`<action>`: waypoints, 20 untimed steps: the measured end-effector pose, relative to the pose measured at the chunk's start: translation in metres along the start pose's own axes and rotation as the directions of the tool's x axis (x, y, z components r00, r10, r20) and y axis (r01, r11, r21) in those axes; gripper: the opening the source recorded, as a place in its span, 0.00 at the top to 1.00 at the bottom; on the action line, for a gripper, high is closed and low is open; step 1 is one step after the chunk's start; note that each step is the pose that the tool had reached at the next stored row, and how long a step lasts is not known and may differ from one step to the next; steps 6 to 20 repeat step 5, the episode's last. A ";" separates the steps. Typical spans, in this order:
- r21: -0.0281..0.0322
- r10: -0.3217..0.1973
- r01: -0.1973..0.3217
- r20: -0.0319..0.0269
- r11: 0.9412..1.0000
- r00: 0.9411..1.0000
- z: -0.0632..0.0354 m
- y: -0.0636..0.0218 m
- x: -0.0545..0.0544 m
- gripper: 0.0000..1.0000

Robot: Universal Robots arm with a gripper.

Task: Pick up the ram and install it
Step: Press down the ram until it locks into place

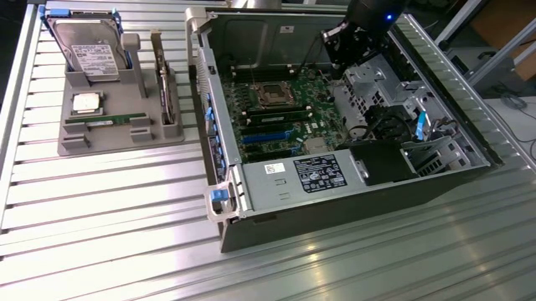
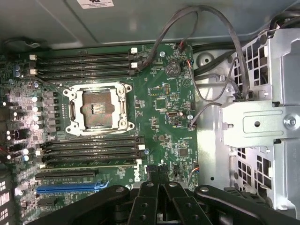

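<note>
Jaws together and empty: gripper (image 1: 342, 45) hangs over the open PC case (image 1: 277, 229), at about 1 o'clock of the motherboard in the exterior view. My wrist view looks straight down past the closed gripper (image 2: 159, 183) onto the motherboard (image 2: 164, 79), with the bare CPU socket (image 2: 98, 108) and the long black memory slots (image 2: 89, 150) beside it. The ram (image 1: 109, 120) I read as the target stands on its long edge in the grey parts tray (image 1: 75, 147) on the bench (image 1: 125, 219), well apart from me at roughly 9 o'clock of the case. It sits just at 6 o'clock of the silver processor chip (image 1: 86, 102), and the hard drive (image 1: 88, 47) is at the tray's 12 o'clock end. A second stick (image 1: 277, 116) looks seated in a slot at 6 o'clock of the socket, though I can't tell whether it is latched. My judgement: the pick is not done for the tray stick, so I'm in the approach phase, nowhere near a grasp. A pick calls for clearing the case wall, jaws apart before descent, and lining up across the stick's thin width. It should be gripped by the flat faces, clear of the tray's holding blocks. Risk: it's thin and stands low in the tray, so a skewed close could tip it.
</note>
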State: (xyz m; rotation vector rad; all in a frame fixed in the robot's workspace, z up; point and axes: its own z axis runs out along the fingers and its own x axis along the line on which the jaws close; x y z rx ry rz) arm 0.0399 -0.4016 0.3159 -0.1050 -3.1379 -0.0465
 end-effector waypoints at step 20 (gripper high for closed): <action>0.000 0.000 0.000 0.000 1.000 1.000 0.0000 0.0000 0.000 0.89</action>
